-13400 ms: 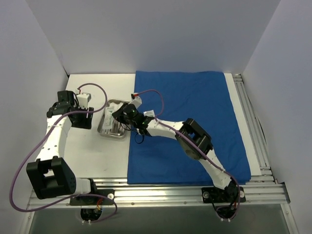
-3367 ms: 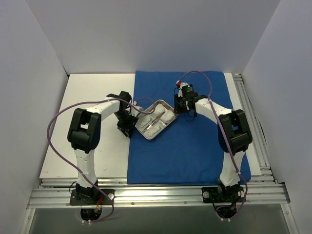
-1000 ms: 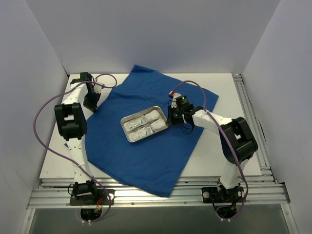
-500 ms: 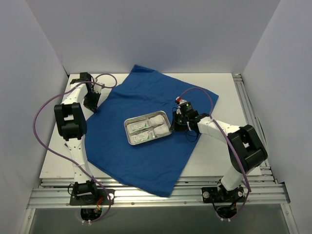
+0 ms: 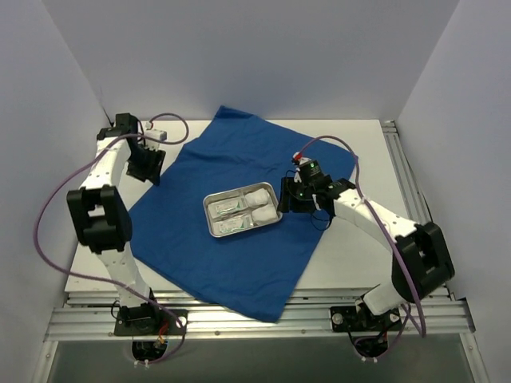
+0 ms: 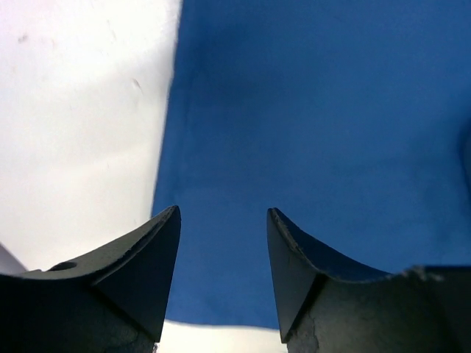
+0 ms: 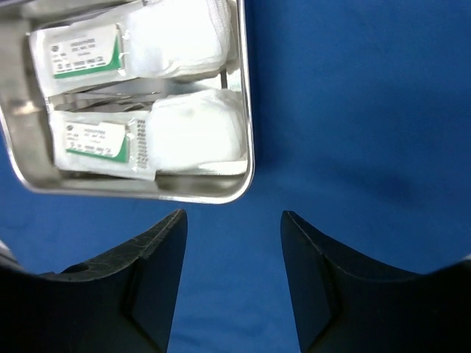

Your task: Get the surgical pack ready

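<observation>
Both sets of jaws stand apart, gripping nothing. My left gripper (image 6: 223, 220) hangs over the left corner of the blue drape (image 5: 239, 255), where the cloth's edge meets the white table (image 5: 359, 263). My right gripper (image 7: 232, 220) sits just beside the right end of the steel tray (image 5: 214, 233), which rests mid-drape holding two sachets (image 7: 77, 51) and white gauze (image 7: 195, 132).
</observation>
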{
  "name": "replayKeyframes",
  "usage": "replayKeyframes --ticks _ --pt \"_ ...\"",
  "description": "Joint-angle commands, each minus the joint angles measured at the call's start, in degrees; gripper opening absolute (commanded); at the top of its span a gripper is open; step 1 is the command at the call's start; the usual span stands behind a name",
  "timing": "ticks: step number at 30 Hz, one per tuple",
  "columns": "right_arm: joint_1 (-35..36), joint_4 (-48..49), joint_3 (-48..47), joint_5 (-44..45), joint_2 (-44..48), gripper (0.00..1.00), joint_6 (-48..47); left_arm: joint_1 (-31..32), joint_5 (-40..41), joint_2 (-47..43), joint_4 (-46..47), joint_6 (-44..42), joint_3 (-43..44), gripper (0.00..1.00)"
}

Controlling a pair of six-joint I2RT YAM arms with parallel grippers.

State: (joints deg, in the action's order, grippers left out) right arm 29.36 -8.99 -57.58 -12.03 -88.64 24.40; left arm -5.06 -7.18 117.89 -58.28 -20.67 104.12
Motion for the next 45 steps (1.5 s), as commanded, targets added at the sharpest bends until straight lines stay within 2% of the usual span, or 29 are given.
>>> replayKeyframes --ticks 1,4,5,6,11,12,14,18,23,27,35,39,42,43,45 --pt "0.7 -12.5 -0.9 3.3 7.2 0.5 4.6 -0.4 -4.9 -12.0 -3.9 -3.9 -6.5 0.61" --pt "2.4 -16.3 4.5 2.6 15.1 0.55 11.0 -0.4 -5.8 -19.1 -5.1 -5.3 -15.0 0.63" --pt "3.1 -17.1 8.2 2.8 19.3 0.75 14.2 -0.5 -5.7 -22.1 -5.3 -5.4 -17.0 0.63" --pt "3.9 -18.2 9.8 2.6 21.1 0.76 15.8 -0.5 -5.7 -23.4 -5.4 -5.6 -18.7 0.64" --pt "9.4 -17.2 19.9 0.0 30.0 0.77 22.6 -0.1 -5.2 -29.1 -6.8 -4.8 -25.7 0.66" --pt "10.5 -14.6 23.1 -1.2 30.9 0.77 25.2 -0.1 -5.2 -29.8 -7.6 -4.6 -26.2 0.7" --pt "13.5 -10.7 26.2 -3.1 32.8 0.76 27.4 0.0 -4.7 -32.5 -7.9 -4.6 -28.4 0.7" --pt "16.3 -10.1 30.5 -3.2 34.1 0.75 28.9 0.1 -3.4 -37.2 -7.6 -4.6 -30.9 0.72" --pt "18.3 -3.8 37.4 -7.0 34.1 0.74 31.7 0.4 -3.5 -39.2 -8.4 -3.8 -31.3 0.73" --pt "21.1 7.1 40.0 -6.3 32.0 0.73 35.4 0.8 -4.1 -39.7 -8.3 -3.0 -31.5 0.73" --pt "24.1 25.6 40.0 -4.0 21.7 0.7 39.6 1.5 -5.3 -38.0 -7.2 -2.4 -30.1 0.73" --pt "24.9 31.6 38.0 -5.5 15.7 0.67 39.4 1.7 -5.9 -37.6 -6.3 -2.2 -30.2 0.73" --pt "25.2 31.8 35.3 -5.3 15.9 0.57 38.4 1.9 -6.8 -37.7 -5.8 -1.8 -30.9 0.73" --pt "25.2 31.1 34.5 -4.0 17.3 0.48 37.3 1.8 -7.1 -37.7 -5.7 -1.8 -31.0 0.73" --pt "25.2 27.5 32.7 -2.6 19.1 0.37 36.4 2.1 -7.8 -37.7 -5.5 -1.8 -31.2 0.73"
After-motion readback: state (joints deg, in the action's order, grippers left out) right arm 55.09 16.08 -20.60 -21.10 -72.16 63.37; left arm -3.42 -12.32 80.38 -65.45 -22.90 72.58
